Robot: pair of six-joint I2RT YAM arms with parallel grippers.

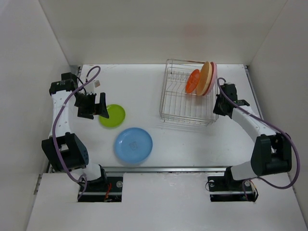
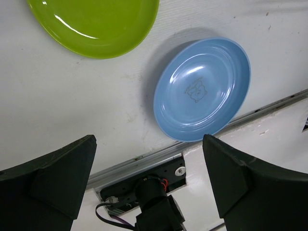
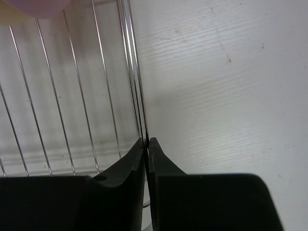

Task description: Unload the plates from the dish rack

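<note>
Blue plate (image 2: pixel 202 89) on table (image 2: pixel 72 106), lime plate (image 2: pixel 94 24) near, end effector (image 2: pixel 149 139) spread

The lime green plate (image 1: pixel 112 115) is plain; the blue plate (image 1: pixel 133 145) bears a small grey central print. The dish rack (image 1: pixel 186 109) is silver, with an orange-red plate (image 1: pixel 192 81), a pale yellow-orange plate (image 1: pixel 206 76) and a pink plate (image 1: pixel 213 77).

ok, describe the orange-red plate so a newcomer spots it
Find the wire dish rack on the table's right half. Three plates stand at its far right end. The orange-red plate is leftmost and smallest; the yellow-orange plate and pink plate are larger.
</note>
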